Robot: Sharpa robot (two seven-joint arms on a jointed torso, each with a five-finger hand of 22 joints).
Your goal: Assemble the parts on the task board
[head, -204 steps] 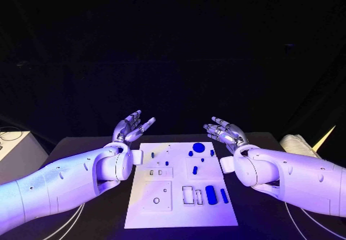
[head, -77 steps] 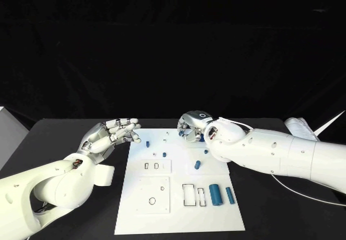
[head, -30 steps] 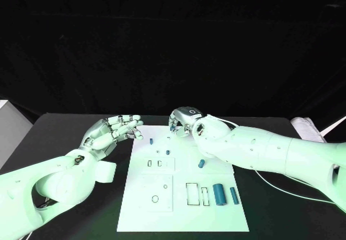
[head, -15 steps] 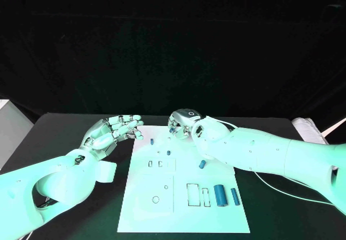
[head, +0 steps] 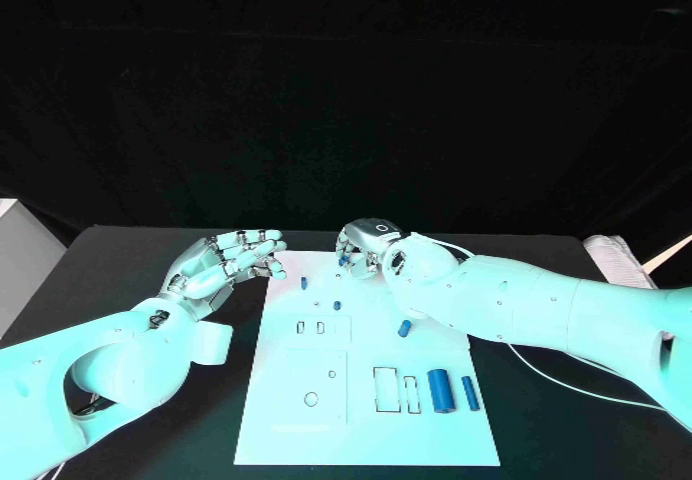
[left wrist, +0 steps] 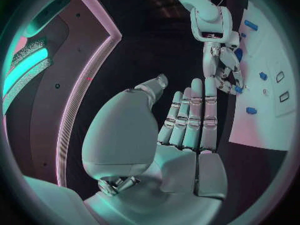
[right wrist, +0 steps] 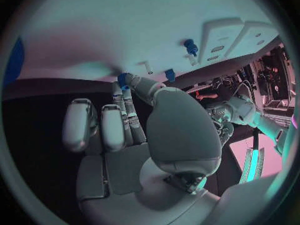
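I see the task board [head: 361, 400] lying in the middle of the table [head: 130, 260], long axis running away from me. At its near right, two cylinders [head: 438, 390] lie side by side, just right of two slots [head: 385, 387]. Left of these slots sits a square plate [head: 316, 378], and behind it a smaller plate [head: 315, 327]. A short peg [head: 404, 327] lies on the board right of that plate. Two small pegs [head: 336, 304] stand further back. The left hand [head: 224, 265] hangs beside the board's far left corner; the right hand [head: 368, 245] is over the far edge, fingertips pinching a small part [right wrist: 123, 79].
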